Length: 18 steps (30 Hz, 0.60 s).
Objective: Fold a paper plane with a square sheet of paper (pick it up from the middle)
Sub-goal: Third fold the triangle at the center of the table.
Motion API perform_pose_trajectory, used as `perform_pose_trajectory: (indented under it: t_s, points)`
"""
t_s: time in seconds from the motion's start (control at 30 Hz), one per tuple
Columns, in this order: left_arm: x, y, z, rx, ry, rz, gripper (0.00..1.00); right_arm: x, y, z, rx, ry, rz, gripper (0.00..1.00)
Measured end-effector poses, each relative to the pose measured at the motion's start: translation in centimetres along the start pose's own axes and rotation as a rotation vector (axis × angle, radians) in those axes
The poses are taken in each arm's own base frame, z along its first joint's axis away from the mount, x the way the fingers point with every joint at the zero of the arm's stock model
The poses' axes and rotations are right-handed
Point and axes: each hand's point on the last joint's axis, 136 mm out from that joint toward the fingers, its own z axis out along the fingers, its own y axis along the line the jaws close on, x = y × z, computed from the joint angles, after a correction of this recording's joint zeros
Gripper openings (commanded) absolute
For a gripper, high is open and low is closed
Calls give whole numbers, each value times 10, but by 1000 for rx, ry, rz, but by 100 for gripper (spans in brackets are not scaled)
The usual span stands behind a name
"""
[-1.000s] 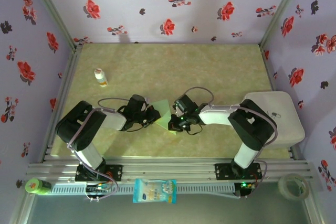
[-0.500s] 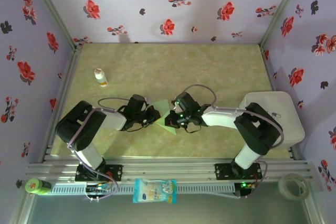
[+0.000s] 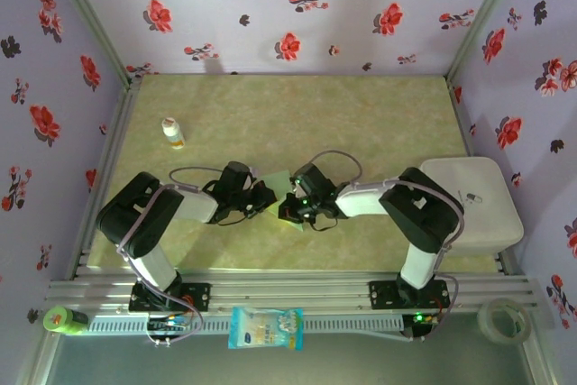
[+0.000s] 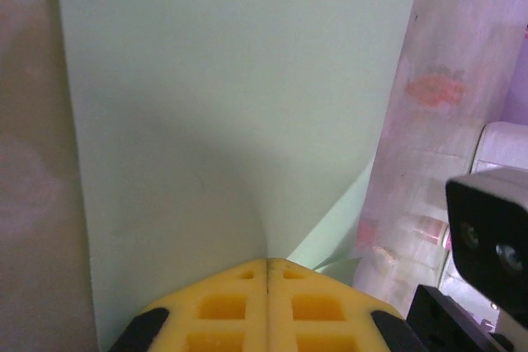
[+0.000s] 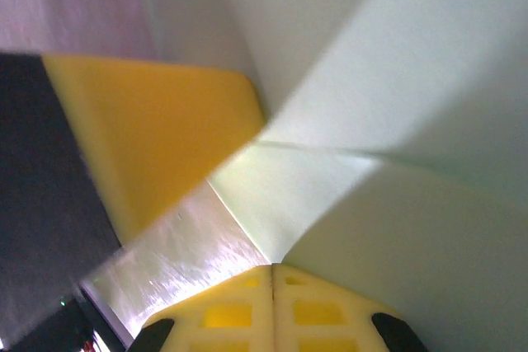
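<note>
You had the marbled, pale green surface [image 3: 361, 114] spread between flowered walls, with a white container [image 3: 487, 214] sitting at its right edge. Your left arm [image 3: 144, 214] reached in from the near left and your right arm [image 3: 424, 209] from the near right, and the two met close together just left of the middle of the surface, toward its near side.

The square sheet of paper [image 3: 279, 181] was there between them, pale mint green, with little of it showing from above past the two wrists. In your left wrist view the sheet [image 4: 231, 105] rose as a broad plain panel away from the fingers, with a second flap folded off to its right. In your right wrist view the paper [image 5: 396, 121] showed several angled faces meeting at a crease just ahead of the fingers.

Your left end effector [image 3: 267, 197] was clamped on the sheet: its yellow pads [image 4: 266, 263] sat pressed together with the paper coming straight out of the seam. Your right end effector [image 3: 287, 209] was pressing and sliding along the fold, its pads [image 5: 273, 268] closed at the point of a crease.

On the near rail lay a white-and-blue packet [image 3: 265, 327], well apart from the paper, and a roll of tape [image 3: 502, 320] sat at the near right corner. A small white bottle [image 3: 172, 132] stood upright at the far left of the surface.
</note>
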Motion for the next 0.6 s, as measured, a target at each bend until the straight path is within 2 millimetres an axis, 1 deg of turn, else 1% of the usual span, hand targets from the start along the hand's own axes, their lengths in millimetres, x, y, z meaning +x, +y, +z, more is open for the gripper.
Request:
perform_pose_trajectory:
  t_s: [0.13, 0.2, 0.27, 0.33, 0.43, 0.47, 0.53, 0.57, 0.6]
  points:
    - [-1, -2, 2, 4, 6, 6, 0, 17, -14, -17, 26, 3, -12, 6]
    - [-1, -4, 3, 8, 11, 19, 0, 26, -21, -33, 26, -14, -23, 9]
    - [-2, -6, 5, 11, 15, 35, 0, 29, -26, -50, 23, -43, -33, 12]
    - [-2, -8, 7, 11, 24, 56, 0, 24, -27, -68, 20, -94, -38, 16]
    - [-3, -11, 10, 0, 45, 97, 0, 3, -25, -94, 18, -206, -44, 28]
    - [-3, -13, 12, -6, 54, 115, 0, -4, -26, -101, 25, -242, -47, 30]
    - [-2, -16, 15, -24, 74, 153, 0, -14, -33, -108, 49, -288, -32, 33]
    - [-2, -19, 17, -34, 85, 174, 2, -18, -37, -110, 64, -303, -20, 35]
    - [-2, -22, 18, -42, 96, 199, 6, -20, -42, -110, 78, -309, -6, 35]
